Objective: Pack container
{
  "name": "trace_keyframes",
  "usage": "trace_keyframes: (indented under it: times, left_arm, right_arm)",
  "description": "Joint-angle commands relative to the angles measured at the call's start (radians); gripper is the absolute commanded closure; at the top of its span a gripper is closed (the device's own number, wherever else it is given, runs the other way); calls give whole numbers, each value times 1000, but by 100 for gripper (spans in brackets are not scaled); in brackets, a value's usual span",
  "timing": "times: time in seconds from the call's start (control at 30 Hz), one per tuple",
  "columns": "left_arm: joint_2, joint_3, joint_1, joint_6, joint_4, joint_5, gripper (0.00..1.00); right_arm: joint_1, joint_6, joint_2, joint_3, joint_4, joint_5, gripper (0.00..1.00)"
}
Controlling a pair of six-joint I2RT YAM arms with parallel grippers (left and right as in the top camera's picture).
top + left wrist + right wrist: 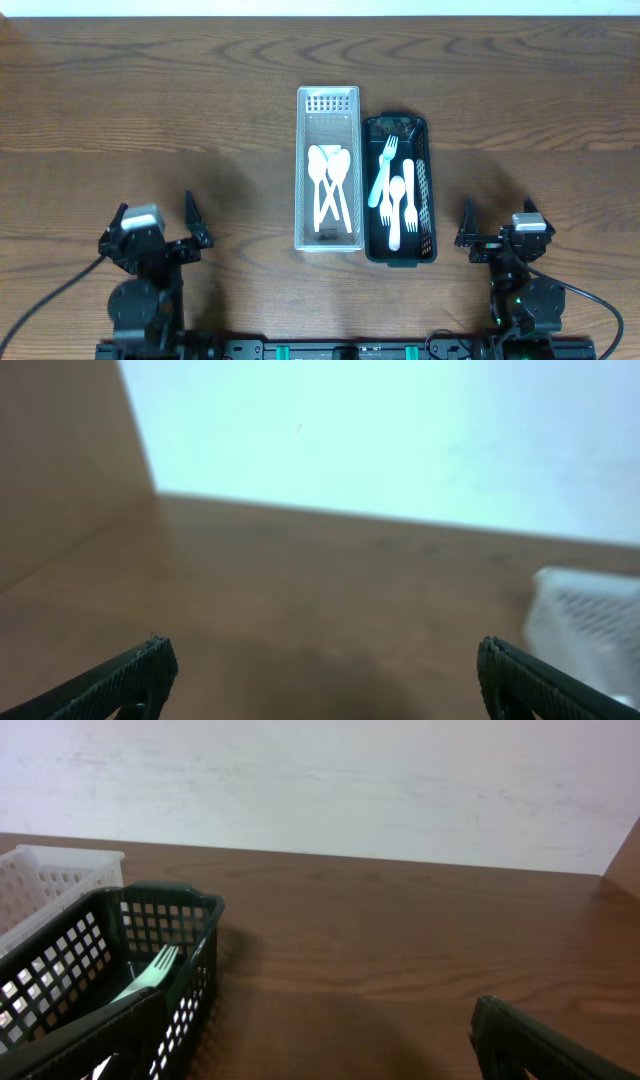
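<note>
While both arms sit at the near edge of the wooden table (150,100), the left gripper (155,205) is spread wide and holds nothing. Its wrist view is blurred, with the fingertips (140,670) cut off at the bottom.

Overhead: the white basket (302,170) is at table centre, with white spoons (330,185) lying lengthwise inside. The black basket (368,200) sits just beside it on the right, holding a pale blue fork (383,170), a white spoon (396,208) and two white forks (410,195).

In the right wrist view the pale fork's tines and part of its handle show inside the black basket. The right gripper (497,212) is wide apart and empty.
</note>
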Motion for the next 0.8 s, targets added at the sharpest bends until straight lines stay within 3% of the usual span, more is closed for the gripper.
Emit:
trace_keyframes:
  times: [0.0, 0.33, 0.77]
  left_arm:
    - [-70, -19, 0, -6, 4, 139, 2]
    - [-130, -262, 0, -6, 264, 314, 2]
    - [-142, -357, -21, -58, 196, 308, 2]
  right_arm:
    - [11, 18, -6, -2, -6, -7, 1]
    - [11, 18, -6, -2, -5, -7, 1]
    - [11, 18, -6, -2, -5, -7, 1]
